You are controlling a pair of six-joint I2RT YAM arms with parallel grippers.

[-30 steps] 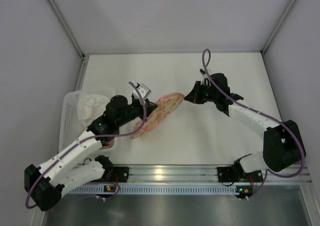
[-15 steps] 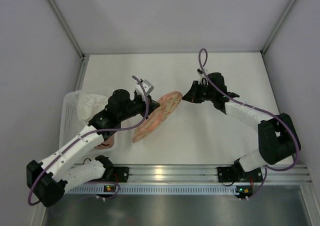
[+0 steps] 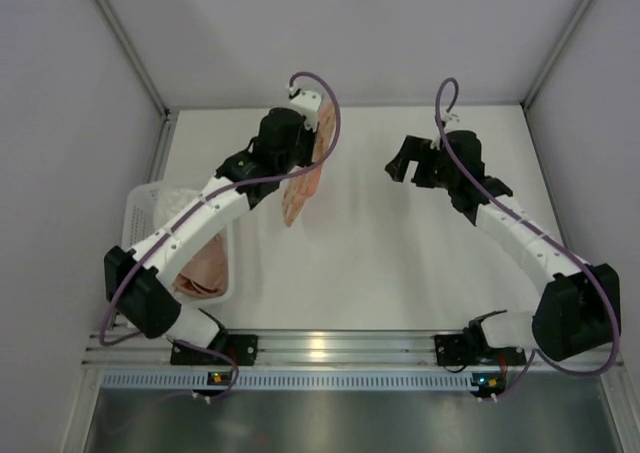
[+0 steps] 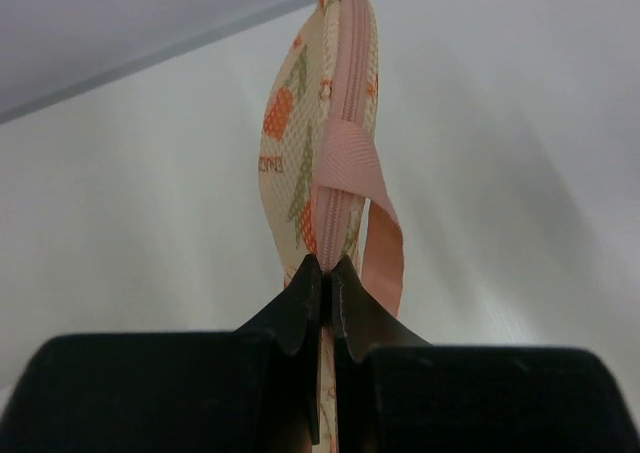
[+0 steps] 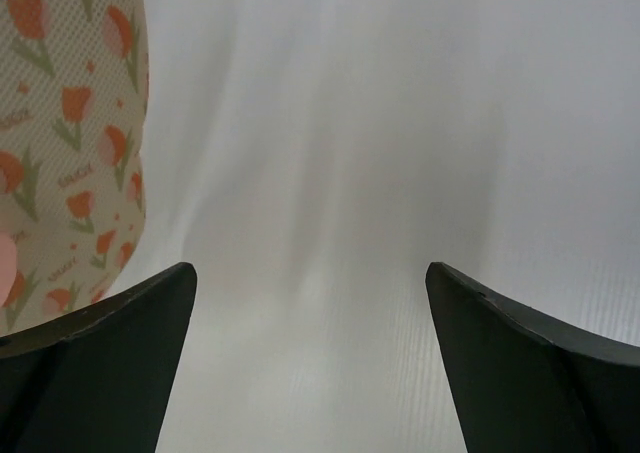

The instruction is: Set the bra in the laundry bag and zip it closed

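The laundry bag (image 3: 302,185), cream-peach with orange flowers, hangs edge-on in the air above the table's far left part. My left gripper (image 3: 309,143) is shut on its pink zip edge. In the left wrist view the fingertips (image 4: 310,278) pinch that zip seam, the bag (image 4: 300,133) stretches away from them, and its pink loop strap (image 4: 352,168) crosses the edge. My right gripper (image 3: 402,163) stands wide open to the right of the bag with nothing between its fingers (image 5: 120,323). The bag (image 5: 70,133) fills the left of the right wrist view. The bra is hidden.
A white plastic basket (image 3: 133,235) stands at the table's left edge under my left arm, with pale cloth and a peach-pink piece (image 3: 205,271) in it. Grey walls close the table in at the back and on both sides.
My left arm has swung up and toward the back, lifting the bag higher in the air. My right gripper has let go of the bag's end, opened wide and drawn back to the right.
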